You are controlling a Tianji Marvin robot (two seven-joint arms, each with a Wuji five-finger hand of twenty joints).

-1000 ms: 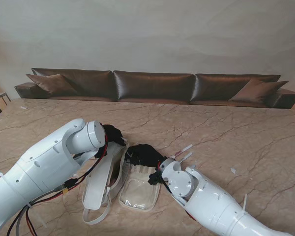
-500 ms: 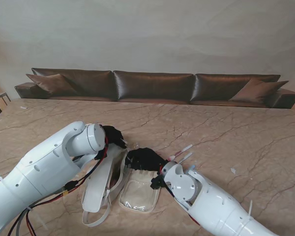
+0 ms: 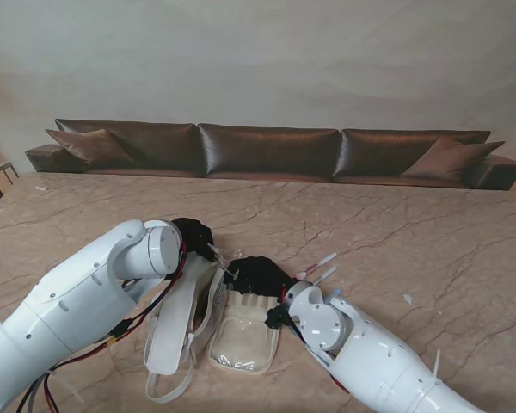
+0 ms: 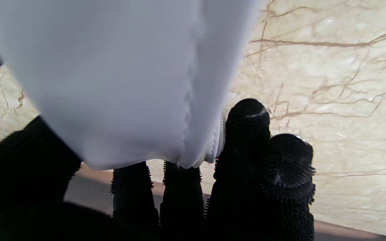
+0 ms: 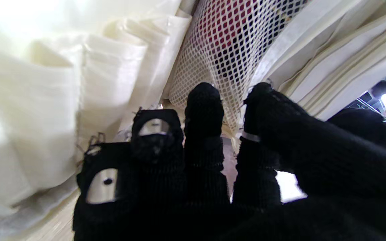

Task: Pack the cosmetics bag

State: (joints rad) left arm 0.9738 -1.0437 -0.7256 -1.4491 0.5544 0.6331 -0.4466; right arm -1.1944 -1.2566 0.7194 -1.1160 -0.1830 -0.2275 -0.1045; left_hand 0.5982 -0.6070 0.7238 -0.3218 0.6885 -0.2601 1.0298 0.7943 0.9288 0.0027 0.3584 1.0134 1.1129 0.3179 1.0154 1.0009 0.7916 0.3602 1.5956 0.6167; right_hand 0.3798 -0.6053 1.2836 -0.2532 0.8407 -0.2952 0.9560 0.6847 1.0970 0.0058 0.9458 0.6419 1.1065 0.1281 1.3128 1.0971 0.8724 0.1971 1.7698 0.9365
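The white cosmetics bag (image 3: 174, 331) lies unfolded on the marble table, its mesh pocket (image 3: 218, 301) and clear pocket (image 3: 244, 337) facing up. My left hand (image 3: 194, 233), in a black glove, is at the far end of the bag's left flap. The left wrist view shows its fingers (image 4: 246, 134) closed on the white flap (image 4: 119, 83) beside the zip. My right hand (image 3: 258, 274) rests on the far edge of the pocket panel. In the right wrist view its fingers (image 5: 203, 107) press against the mesh pocket (image 5: 226, 43), whose edge runs between two of them.
Two slim white tubes with pink ends (image 3: 320, 261) (image 3: 325, 275) lie just right of my right hand. A small white scrap (image 3: 407, 298) sits farther right. A brown sofa (image 3: 267, 151) lines the table's far edge.
My left hand has barely moved and is still at the flap's far end. My right hand has stayed on the bag's far edge.
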